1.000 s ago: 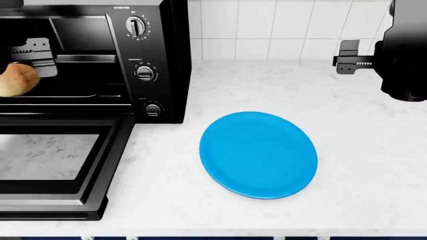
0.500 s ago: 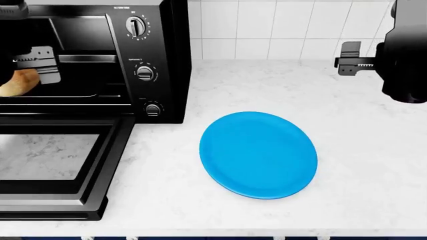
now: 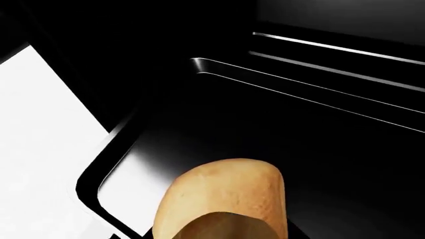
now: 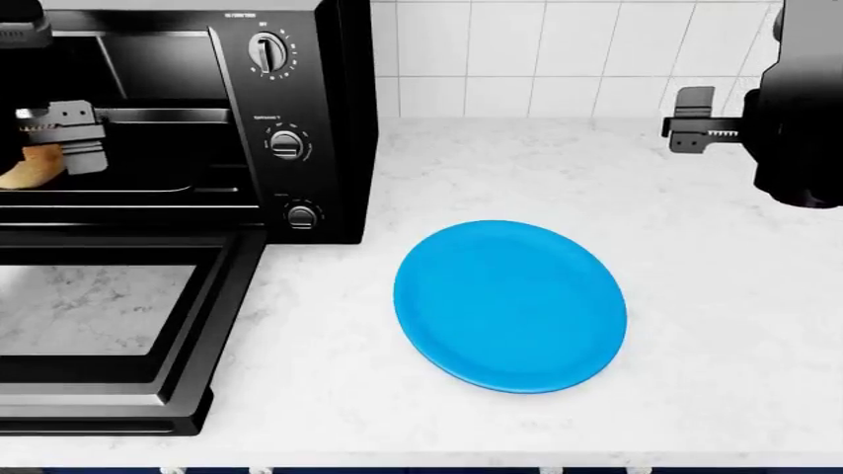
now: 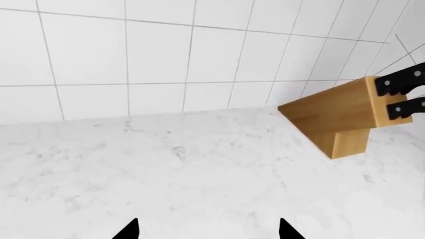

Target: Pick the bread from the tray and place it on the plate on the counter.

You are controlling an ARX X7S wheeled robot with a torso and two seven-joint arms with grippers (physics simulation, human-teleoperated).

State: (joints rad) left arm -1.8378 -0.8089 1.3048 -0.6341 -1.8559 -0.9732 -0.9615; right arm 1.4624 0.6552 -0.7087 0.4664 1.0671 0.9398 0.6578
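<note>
The bread (image 4: pixel 27 170), a golden-tan roll, is inside the black toaster oven, mostly covered by my left gripper (image 4: pixel 55 138). In the left wrist view the bread (image 3: pixel 226 199) fills the jaw area just above the black tray (image 3: pixel 199 129); the fingers themselves are hidden, and the gripper looks shut on the roll. In the head view the tray (image 4: pixel 145 189) shows only as a thin edge. The blue plate (image 4: pixel 510 306) lies bare on the white counter (image 4: pixel 712 296). My right gripper (image 4: pixel 692 123) hangs open at the far right over the counter (image 5: pixel 199 164), its fingertips (image 5: pixel 129 231) spread with nothing between them.
The toaster oven's glass door (image 4: pixel 106 336) lies folded down over the counter at the front left. Its knob panel (image 4: pixel 283 138) stands between the cavity and the plate. A wooden knife block (image 5: pixel 345 117) stands by the tiled wall (image 5: pixel 166 55) ahead of the right gripper.
My left gripper came down and slightly left onto the bread, which now shows as a smaller, tilted sliver. The right gripper edged a little to the right.
</note>
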